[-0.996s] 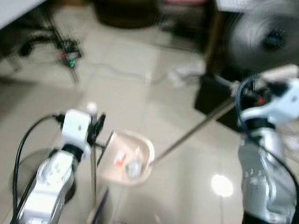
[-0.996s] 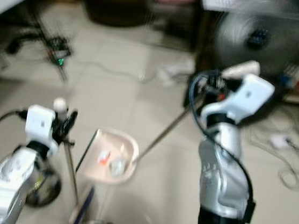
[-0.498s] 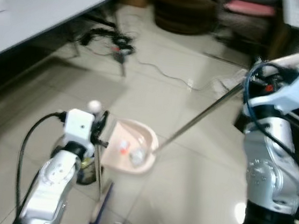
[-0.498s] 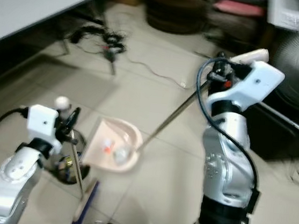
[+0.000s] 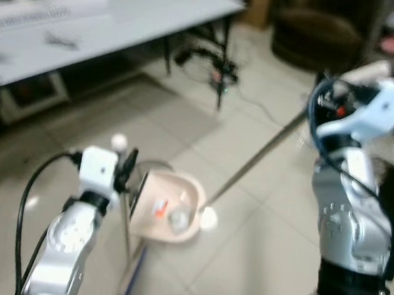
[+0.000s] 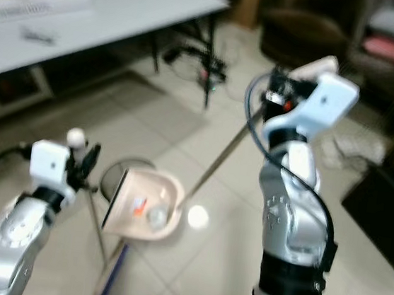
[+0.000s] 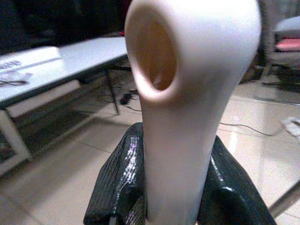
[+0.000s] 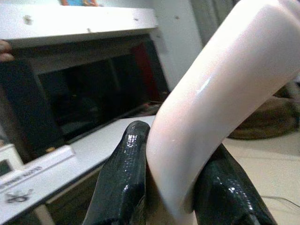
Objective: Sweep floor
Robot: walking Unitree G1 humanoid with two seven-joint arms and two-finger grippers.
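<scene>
Clamped on the cream grip of the dustpan handle point(image 8: 220, 93), the right gripper point(image 5: 331, 99) is raised high at the robot's right, both black fingers point(image 8: 124, 187) pressed against the grip. From there a thin metal rod point(image 5: 260, 158) slants down and to the left, so the long axis runs from upper right to lower left, ending at the dustpan point(image 5: 165, 208), which hangs low in front of the robot above the pale tiled floor point(image 5: 240, 266). Its mouth tips up toward the camera, and a few scraps, one orange and one pale lump, lie inside. Just beside it, the left gripper point(image 5: 126, 171) is closed around the cream top of the broom handle point(image 7: 187, 93), whose thin shaft drops nearly upright to a blue-edged broom head point(image 5: 128, 282) near the floor. A grey table point(image 5: 112, 17) stands beyond, at the upper left, with cables on the tiles past its far leg (the head views are somewhat blurred). With debris already collected, the step looks like carrying the load; the next move calls for keeping the pan level so nothing spills, then finding somewhere to empty it.
</scene>
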